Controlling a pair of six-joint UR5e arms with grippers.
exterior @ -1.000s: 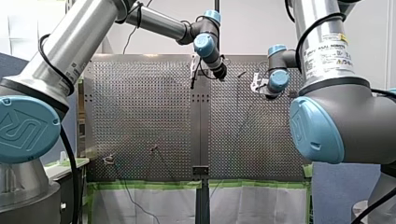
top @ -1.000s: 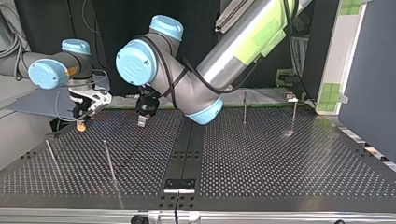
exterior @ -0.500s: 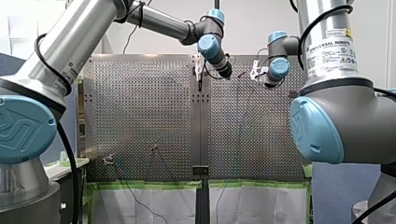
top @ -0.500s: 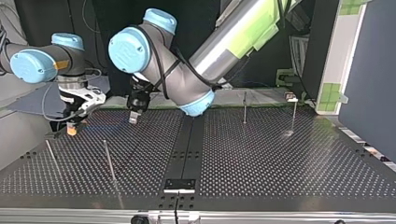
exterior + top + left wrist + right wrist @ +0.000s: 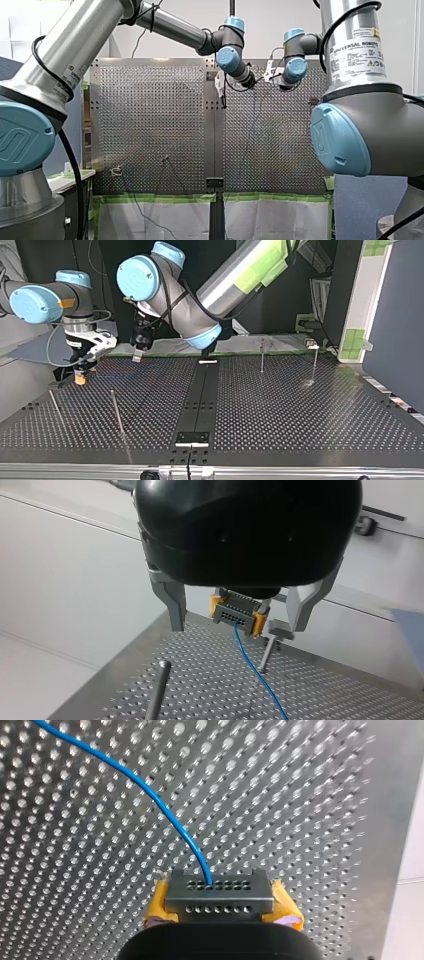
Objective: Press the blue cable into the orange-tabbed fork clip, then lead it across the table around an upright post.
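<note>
My right gripper (image 5: 222,917) is shut with its yellow pads on a grey perforated connector block (image 5: 220,892). The blue cable (image 5: 150,795) leaves that block and curves away over the perforated table (image 5: 310,820). In the left wrist view my left gripper (image 5: 236,626) stands open, its metal fingers (image 5: 175,605) empty; the block (image 5: 240,612) and hanging cable (image 5: 252,667) show beyond them. In the top view my right gripper (image 5: 80,374) hovers at the far left, and my left gripper (image 5: 136,356) is close beside it. I cannot make out an orange-tabbed clip.
Upright posts stand on the table: two at the top view's left (image 5: 116,412) (image 5: 54,405) and two at its far right (image 5: 261,355) (image 5: 315,362). A small fixture (image 5: 311,344) sits by the far right post. A post (image 5: 157,690) rises just below my left gripper.
My left gripper has moved towards the top view's left and away from the camera, closing on my right gripper. My right gripper has shifted slightly, still holding the block.
</note>
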